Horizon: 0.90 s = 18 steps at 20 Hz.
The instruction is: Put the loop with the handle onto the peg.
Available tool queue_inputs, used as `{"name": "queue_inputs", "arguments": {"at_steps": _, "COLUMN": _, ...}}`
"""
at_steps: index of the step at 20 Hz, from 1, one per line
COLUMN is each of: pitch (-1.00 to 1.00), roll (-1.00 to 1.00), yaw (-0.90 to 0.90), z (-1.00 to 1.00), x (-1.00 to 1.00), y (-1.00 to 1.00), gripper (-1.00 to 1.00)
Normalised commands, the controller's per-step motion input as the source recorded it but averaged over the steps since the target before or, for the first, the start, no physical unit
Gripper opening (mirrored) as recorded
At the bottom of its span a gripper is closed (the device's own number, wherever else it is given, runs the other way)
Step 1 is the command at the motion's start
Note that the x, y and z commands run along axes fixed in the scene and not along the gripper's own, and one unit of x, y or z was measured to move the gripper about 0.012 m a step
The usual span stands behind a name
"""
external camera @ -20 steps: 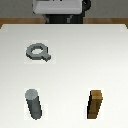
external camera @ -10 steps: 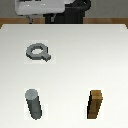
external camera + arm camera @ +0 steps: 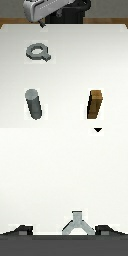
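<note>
With the end effector [image 3: 42, 22] hanging spread and empty near the white surface's [image 3: 75, 60] far edge, the grey loop with the handle [image 3: 38, 51] lies flat beyond the upright peg [image 3: 34, 104], so an off-centre grasp could tilt it and jam it on the peg's top.

Flat, even simulator light in my exterior view; white table [image 3: 70, 65] bright, near blown out, no glare spots. Light seems overhead: only thin dark rims under loop with the handle [image 3: 37, 51], peg [image 3: 34, 104] and brown block [image 3: 96, 104], no long cast shadows. Peg shaded darker on one flank. Both pictures coarse, pixelated, edges jagged and soft. My wrist view mostly washed-out white, dark band along one edge, my fingertips [image 3: 21, 230] blurry there. No edge distortion seen.
</note>
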Motion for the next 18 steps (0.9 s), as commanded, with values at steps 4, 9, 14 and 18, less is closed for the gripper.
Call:
{"name": "queue_inputs", "arguments": {"at_steps": 4, "pitch": 0.0, "roll": 0.0, "yaw": 0.15, "z": 0.0, "x": 0.0, "y": -0.5, "gripper": 1.0}}
{"name": "queue_inputs", "arguments": {"at_steps": 9, "pitch": 0.0, "roll": 0.0, "yaw": 0.0, "z": 0.0, "x": 0.0, "y": -0.2, "gripper": 1.0}}
{"name": "queue_inputs", "arguments": {"at_steps": 14, "pitch": 0.0, "roll": 0.0, "yaw": 0.0, "z": -0.6, "x": 0.05, "y": 0.0, "gripper": 1.0}}
{"name": "queue_inputs", "arguments": {"at_steps": 18, "pitch": 0.0, "roll": 0.0, "yaw": 0.0, "z": -0.25, "x": 0.0, "y": 0.0, "gripper": 1.0}}
